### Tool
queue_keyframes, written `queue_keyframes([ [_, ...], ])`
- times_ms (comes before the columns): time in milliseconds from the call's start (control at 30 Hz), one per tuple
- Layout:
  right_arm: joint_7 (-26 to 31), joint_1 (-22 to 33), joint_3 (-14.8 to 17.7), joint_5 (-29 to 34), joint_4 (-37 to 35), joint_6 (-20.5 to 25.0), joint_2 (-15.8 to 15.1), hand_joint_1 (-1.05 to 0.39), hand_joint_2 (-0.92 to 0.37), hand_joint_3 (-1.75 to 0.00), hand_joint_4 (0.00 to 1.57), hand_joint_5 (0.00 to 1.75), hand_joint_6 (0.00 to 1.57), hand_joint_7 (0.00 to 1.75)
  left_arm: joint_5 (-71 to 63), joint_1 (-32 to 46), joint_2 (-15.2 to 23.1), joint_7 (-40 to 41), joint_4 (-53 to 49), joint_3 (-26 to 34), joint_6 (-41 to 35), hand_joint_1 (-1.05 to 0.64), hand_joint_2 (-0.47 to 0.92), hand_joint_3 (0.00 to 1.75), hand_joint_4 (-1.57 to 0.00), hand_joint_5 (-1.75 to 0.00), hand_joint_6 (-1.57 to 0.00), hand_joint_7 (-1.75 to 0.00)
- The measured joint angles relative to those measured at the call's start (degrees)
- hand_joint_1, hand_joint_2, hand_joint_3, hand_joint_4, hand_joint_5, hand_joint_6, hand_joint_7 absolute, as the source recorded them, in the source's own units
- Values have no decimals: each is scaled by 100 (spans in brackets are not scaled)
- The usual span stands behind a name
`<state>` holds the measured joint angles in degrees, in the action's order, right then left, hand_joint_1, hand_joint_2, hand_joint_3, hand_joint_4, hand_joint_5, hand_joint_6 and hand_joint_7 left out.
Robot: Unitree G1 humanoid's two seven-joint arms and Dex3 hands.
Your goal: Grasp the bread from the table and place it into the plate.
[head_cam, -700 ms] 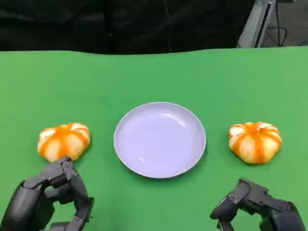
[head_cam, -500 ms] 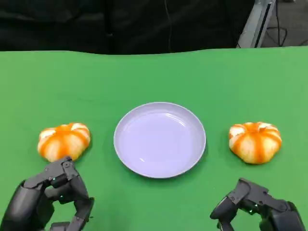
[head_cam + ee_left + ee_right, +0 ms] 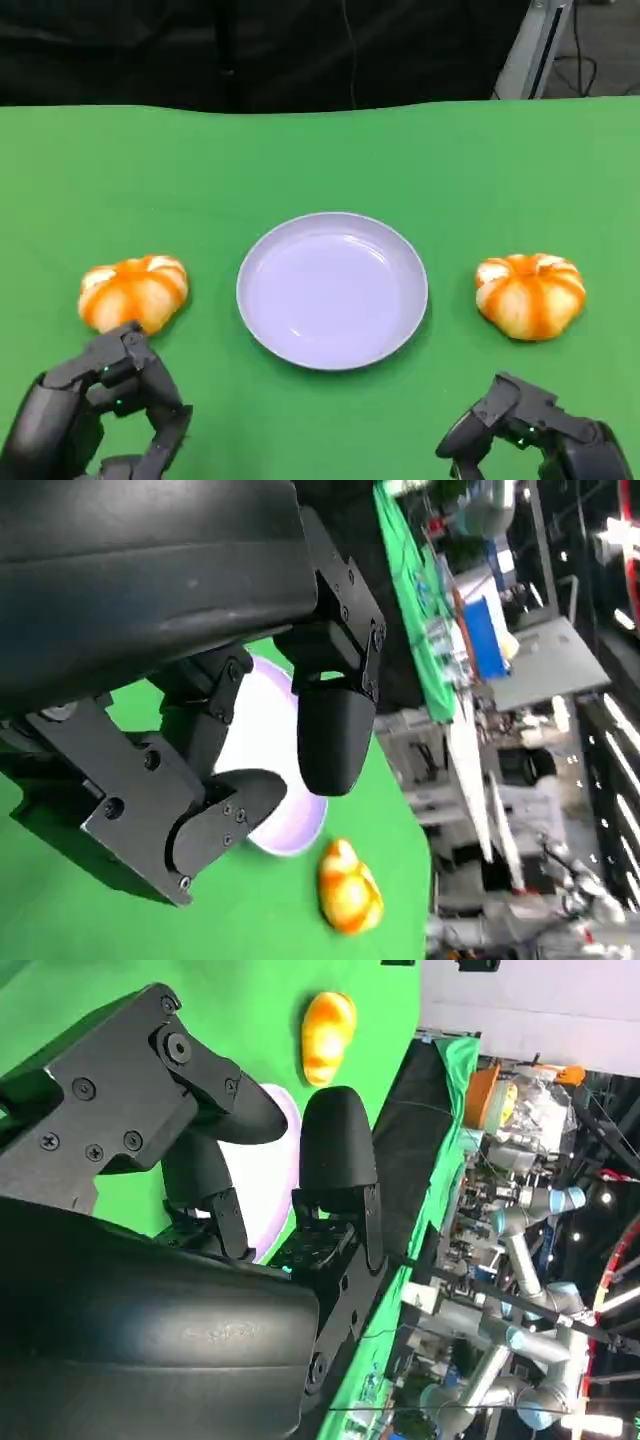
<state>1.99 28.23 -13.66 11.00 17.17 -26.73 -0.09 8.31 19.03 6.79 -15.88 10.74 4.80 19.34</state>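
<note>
Two orange-and-white round breads lie on the green table, one left (image 3: 133,292) and one right (image 3: 530,294) of an empty lavender plate (image 3: 332,290). My left hand (image 3: 100,415) hovers just in front of the left bread, fingers loosely curved and apart, holding nothing. Near the front edge, well short of the right bread, my right hand (image 3: 535,440) is also empty with its fingers apart. In the left wrist view, past my left hand (image 3: 220,680), are the plate (image 3: 262,730) and the right bread (image 3: 349,887). The right wrist view has my right hand (image 3: 200,1210), the plate (image 3: 258,1185) and the left bread (image 3: 327,1023).
The green table (image 3: 320,160) runs back to a dark backdrop. A grey metal stand (image 3: 535,45) rises behind the far right corner. The wrist views show lab benches and other robot arms (image 3: 530,1260) beyond the table.
My left hand has shifted slightly to the left, its fingers a little nearer the left bread. The right hand, both breads and the plate have not moved.
</note>
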Motion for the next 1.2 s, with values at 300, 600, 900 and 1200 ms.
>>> queue_keyframes([
  [300, 2, 147, -44, -14, 185, 82, -4, -12, -40, -123, 68, 159, 76, 132, -1394, -562, 516, 311, 708, -135, -1614, -23, 90, 10, -21, -90, -42, -42],
  [600, 15, 141, -59, -9, 214, 109, -2, -11, -39, -123, 69, 160, 76, 133, -3465, -1591, 1554, 319, 557, -627, -2424, -45, 88, 0, -14, -28, -30, 0],
  [900, 39, 103, -66, -6, 208, 107, -1, -12, -38, -123, 70, 159, 77, 132, -5105, -2383, 1917, 773, -733, -1430, -2381, -53, 89, 0, -4, -22, -21, -1],
  [1200, 49, 98, -73, -2, 204, 109, -4, -10, -37, -124, 70, 160, 77, 132, -5491, -3829, 1542, 1207, -3155, -2124, -2616, -50, 90, 1, -7, -25, -25, -1],
])
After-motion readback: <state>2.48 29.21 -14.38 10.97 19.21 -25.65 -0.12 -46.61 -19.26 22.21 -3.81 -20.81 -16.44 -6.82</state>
